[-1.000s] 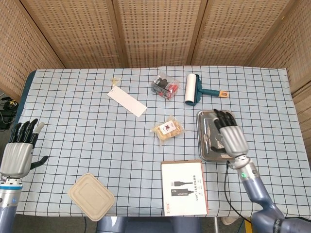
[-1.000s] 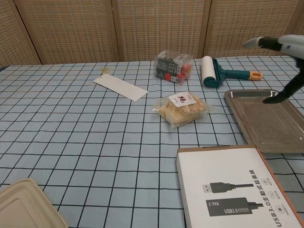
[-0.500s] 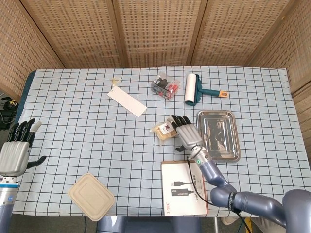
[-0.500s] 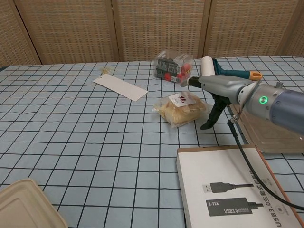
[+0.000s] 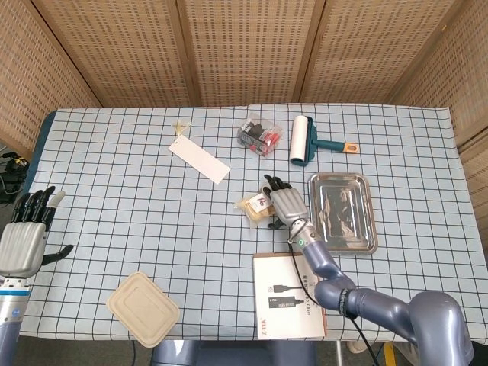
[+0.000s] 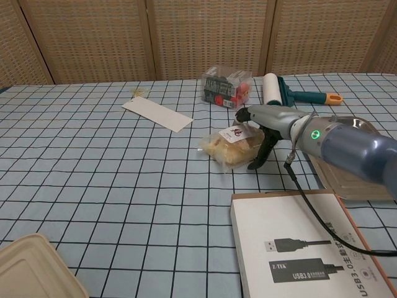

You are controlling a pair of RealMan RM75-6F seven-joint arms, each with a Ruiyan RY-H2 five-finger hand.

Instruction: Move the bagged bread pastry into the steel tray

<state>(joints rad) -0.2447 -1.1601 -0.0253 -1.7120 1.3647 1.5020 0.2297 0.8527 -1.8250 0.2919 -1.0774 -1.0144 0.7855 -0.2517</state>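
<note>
The bagged bread pastry [image 5: 255,206] [image 6: 227,146] lies on the checked cloth mid-table, a clear bag with a white and red label. My right hand [image 5: 282,204] [image 6: 262,127] reaches over its right end: the fingers lie across the top of the bag and the thumb points down beside its right edge. The bag still rests on the cloth. Just right of the hand sits the steel tray [image 5: 358,229] [image 6: 367,127], with nothing in it; the forearm covers much of it in the chest view. My left hand [image 5: 27,240] hovers open at the table's left edge.
At the back stand a lint roller [image 5: 300,139] [image 6: 271,92] and a clear box of small items [image 5: 259,136] [image 6: 226,87]. A white card [image 5: 198,160] [image 6: 158,113] lies back left. A white USB box [image 5: 288,296] [image 6: 304,248] and a beige container [image 5: 142,309] sit near the front edge.
My right hand swung left from above the steel tray to the pastry bag and now lies over its right end. The left hand stayed almost still.
</note>
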